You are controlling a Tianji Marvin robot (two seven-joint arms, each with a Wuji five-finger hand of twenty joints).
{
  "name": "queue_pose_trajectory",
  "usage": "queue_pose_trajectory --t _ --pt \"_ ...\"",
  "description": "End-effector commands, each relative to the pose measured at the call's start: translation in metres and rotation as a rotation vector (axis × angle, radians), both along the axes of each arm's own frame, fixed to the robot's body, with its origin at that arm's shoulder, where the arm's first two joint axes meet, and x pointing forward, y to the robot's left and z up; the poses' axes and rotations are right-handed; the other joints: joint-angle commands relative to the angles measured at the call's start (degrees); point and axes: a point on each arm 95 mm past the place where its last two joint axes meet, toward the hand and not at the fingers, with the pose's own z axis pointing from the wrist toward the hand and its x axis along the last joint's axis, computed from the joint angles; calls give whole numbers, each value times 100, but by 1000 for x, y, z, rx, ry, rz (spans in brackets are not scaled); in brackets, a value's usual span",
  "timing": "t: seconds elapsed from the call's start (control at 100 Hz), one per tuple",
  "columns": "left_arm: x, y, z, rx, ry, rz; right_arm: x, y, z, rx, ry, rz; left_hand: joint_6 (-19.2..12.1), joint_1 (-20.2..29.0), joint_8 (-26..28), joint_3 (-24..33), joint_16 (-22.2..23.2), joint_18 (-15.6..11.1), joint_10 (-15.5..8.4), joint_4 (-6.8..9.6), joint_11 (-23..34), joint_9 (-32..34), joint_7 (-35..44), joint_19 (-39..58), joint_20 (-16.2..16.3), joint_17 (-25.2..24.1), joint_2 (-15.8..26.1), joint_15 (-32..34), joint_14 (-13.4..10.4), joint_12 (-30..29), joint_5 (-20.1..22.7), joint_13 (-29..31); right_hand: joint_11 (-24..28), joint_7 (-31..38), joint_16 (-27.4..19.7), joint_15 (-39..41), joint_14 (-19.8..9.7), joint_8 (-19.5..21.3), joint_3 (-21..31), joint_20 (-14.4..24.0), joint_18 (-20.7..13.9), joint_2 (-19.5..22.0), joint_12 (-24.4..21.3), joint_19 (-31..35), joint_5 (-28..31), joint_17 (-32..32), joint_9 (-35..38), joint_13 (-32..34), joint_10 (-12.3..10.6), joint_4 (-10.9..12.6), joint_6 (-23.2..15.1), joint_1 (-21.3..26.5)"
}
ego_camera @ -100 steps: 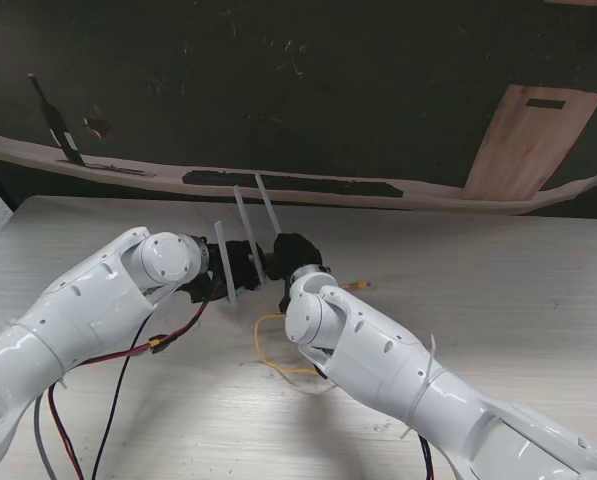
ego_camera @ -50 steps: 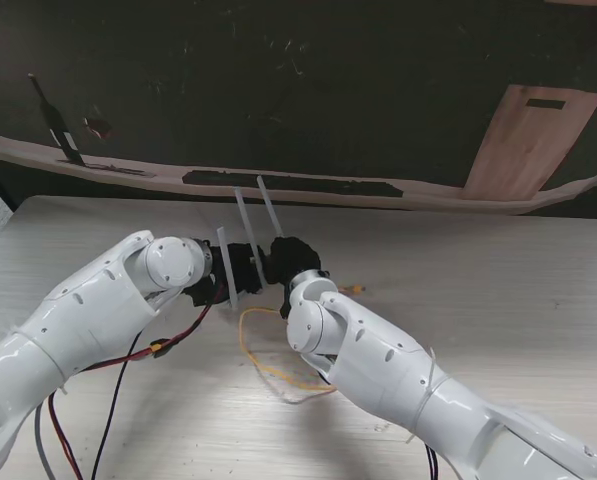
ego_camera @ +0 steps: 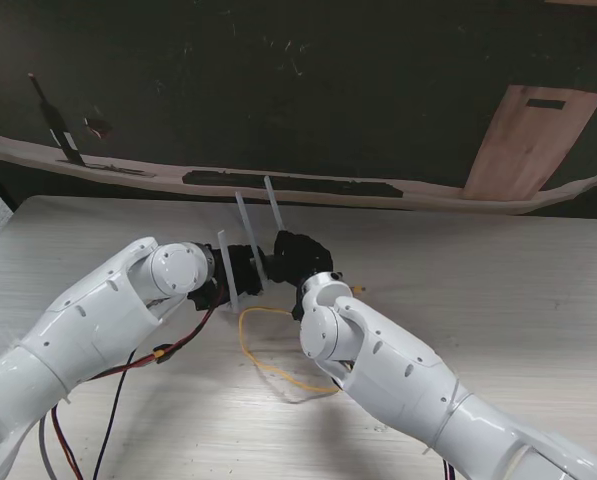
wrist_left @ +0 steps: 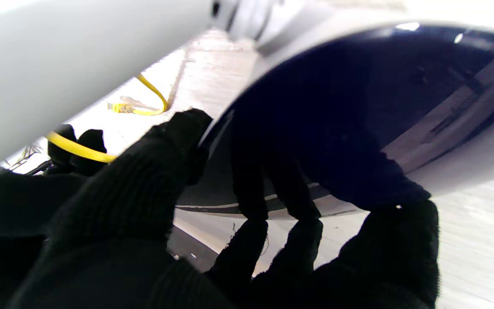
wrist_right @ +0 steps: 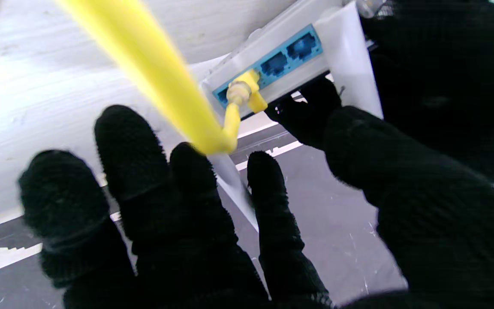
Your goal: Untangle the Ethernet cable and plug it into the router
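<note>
- Since a second ago, the yellow cable loop has slid leftward.
- Its plug sits in the router port.
- Left hand grips the router.
- Right hand: fingers spread, cable across them, grip unclear.
- Arms hide the router from above.

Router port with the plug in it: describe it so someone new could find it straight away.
Find the white router held up between the two gloved hands, over the middle of the table. Its edge carries a row of blue ports. The taken one is the last port but one, counting away from the router's corner, the only one with the yellow cable and its plug in it.
</note>
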Motion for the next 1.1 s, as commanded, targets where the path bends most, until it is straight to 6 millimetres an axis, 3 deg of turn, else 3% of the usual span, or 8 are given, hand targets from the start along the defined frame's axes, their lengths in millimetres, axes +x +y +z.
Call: queue_pose_trajectory --t 0.0,0.33,0.65,0.92,1.09 --pt "-26 18 -53 62 148 32 -2 -6 -1 -2 3 3 -756 1315 318 1469 584 -2130 -1080 472 1194 930 1007 1968 783 1115 1122 2409 -2182 446 788 1013 -55 -140 51 -112 232 -47 -65 87 364 70 -73 -152 -324 -213 -179 -117 210 -18 254 -194" --pt "-17 33 -49 135 41 160 -10 -27 11 6 -64 -6 -733 847 245 931 588 -1947 -1071 325 1074 683 858 1968 906 792 1220 2376 -2011 385 686 731 -202 -176 170 -371 277 -70 -125 399 364 98 -112 -410 -307 -557 -250 -404 348 -23 280 -225" --pt "-15 31 -57 202 -118 305 -18 -53 18 4 -131 -34 -688 -450 84 745 591 -1640 -1033 -242 1015 367 574 2037 1105 172 1063 2336 -1791 331 489 210 -299 -225 196 -470 295 -94 -137 542 364 118 -147 -516 -218 -620 -226 -446 390 -25 303 -231" --pt "-21 23 -59 252 -150 296 -22 -64 17 11 -147 -60 -654 -1258 -53 745 539 -1454 -1083 -515 886 113 335 1918 1096 -259 944 2158 -1675 246 371 -179 -345 -244 209 -487 307 -103 -144 605 364 226 -163 -549 -195 -632 -227 -435 409 -18 328 -217" --pt "-27 18 -59 308 -153 271 -22 -68 18 24 -163 -73 -680 -1710 -136 321 511 -1324 -1111 -728 751 -106 183 1833 1060 -472 896 1991 -1638 166 275 -415 -378 -253 215 -494 322 -106 -180 650 364 337 -174 -562 -197 -630 -223 -433 423 -16 334 -242"
